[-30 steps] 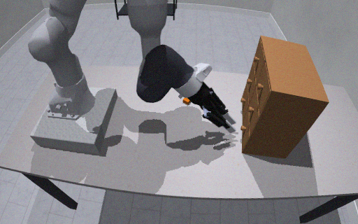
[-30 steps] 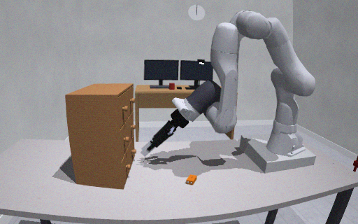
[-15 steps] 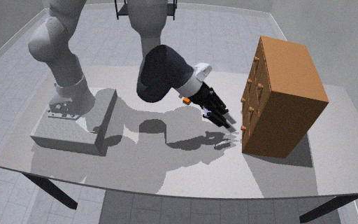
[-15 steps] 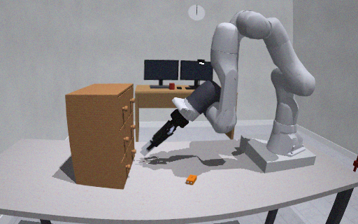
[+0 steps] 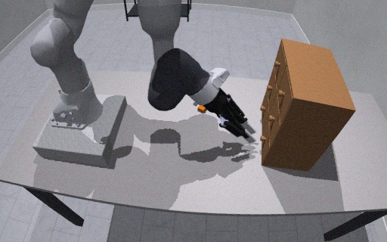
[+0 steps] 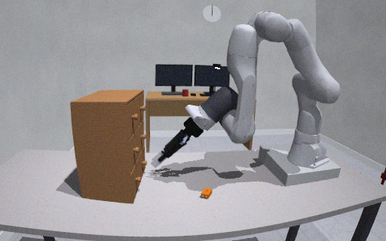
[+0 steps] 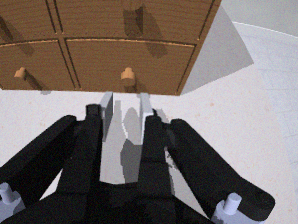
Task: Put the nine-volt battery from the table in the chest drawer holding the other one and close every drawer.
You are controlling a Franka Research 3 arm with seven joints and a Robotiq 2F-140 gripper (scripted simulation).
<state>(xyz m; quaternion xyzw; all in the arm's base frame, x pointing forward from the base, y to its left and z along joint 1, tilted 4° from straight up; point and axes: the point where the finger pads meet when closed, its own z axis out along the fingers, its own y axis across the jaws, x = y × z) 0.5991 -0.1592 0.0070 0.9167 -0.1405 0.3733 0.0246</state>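
Nine-volt battery (image 5: 202, 109) (image 6: 206, 193), orange-cased, lies on the pale tabletop (image 5: 221, 193) (image 6: 167, 222) (image 7: 35, 120), well apart from the wooden chest (image 5: 323, 76) (image 6: 107, 151) (image 7: 105, 55), its two terminals showing from my side. Any lettering on its casing is too small to read from here. The gripper (image 5: 252, 134) (image 6: 156, 163) (image 7: 126, 104) slants down, partly open with nothing between its fingers, its tips near a bottom drawer's round knob (image 5: 263, 138) (image 6: 144, 163) (image 7: 128, 76) but apart from it. All six drawers look shut, as far as I can tell.
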